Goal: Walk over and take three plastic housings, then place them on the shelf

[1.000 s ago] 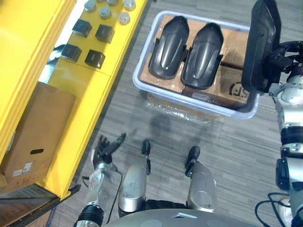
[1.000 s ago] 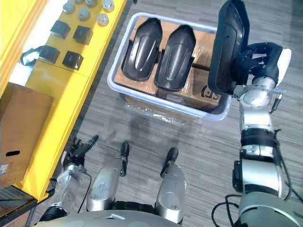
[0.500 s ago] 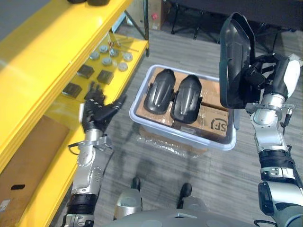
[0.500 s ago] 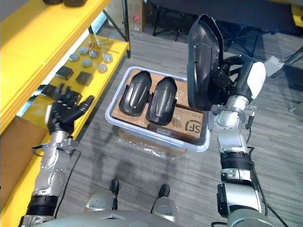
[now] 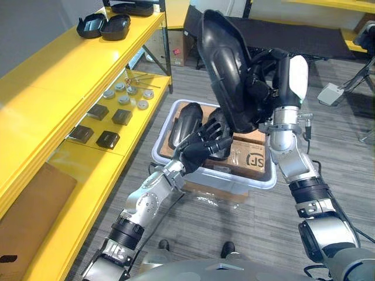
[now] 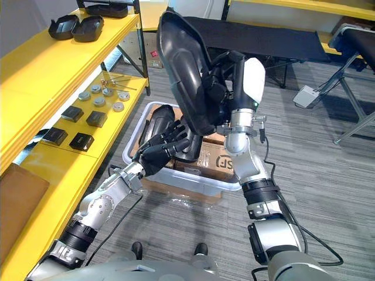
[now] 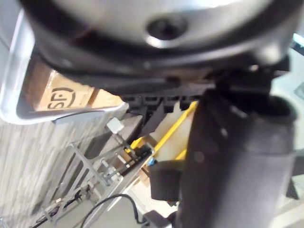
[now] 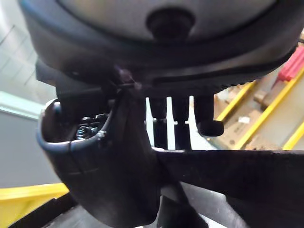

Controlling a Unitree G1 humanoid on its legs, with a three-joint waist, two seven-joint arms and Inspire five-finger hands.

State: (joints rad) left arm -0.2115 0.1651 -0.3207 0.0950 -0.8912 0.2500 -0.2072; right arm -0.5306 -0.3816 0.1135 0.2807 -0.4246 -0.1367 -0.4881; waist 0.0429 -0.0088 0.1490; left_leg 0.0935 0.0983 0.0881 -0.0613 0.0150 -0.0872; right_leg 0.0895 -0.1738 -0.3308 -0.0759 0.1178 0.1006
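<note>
Grey striped floor [image 5: 334,152] runs alongside a yellow shelf [image 5: 53,76] that fills the robot's left side. On the floor, near the shelf's front edge, stands a pale plastic bin [image 5: 258,182]. Cardboard boxes [image 5: 253,158] are packed inside it, and black plastic housings in the bin [image 5: 184,120] lie on top of the boxes, partly covered by the arm in front of them.

The right robot hand [image 5: 265,82] is raised above the bin with its fingers and thumb clamped on a held housing [image 5: 225,70]. This black plastic shell stands nearly upright, tilted a little toward the shelf, with its hollow side turned to the hand. The right wrist view shows dark fingers hooked over the shell's rim.

The left robot hand [image 5: 202,147] reaches in over the bin, just under the lower end of the held housing. Its fingers are spread open and hold nothing. Whether the fingertips touch the shell cannot be told.

Two shelved housings [image 5: 105,26] lie side by side at the far end of the top shelf level, close to its back edge. The middle level carries small black blocks [image 5: 108,139], with silver discs [image 5: 124,99] farther along. A brown carton [image 5: 29,216] sits on the same level.
</note>
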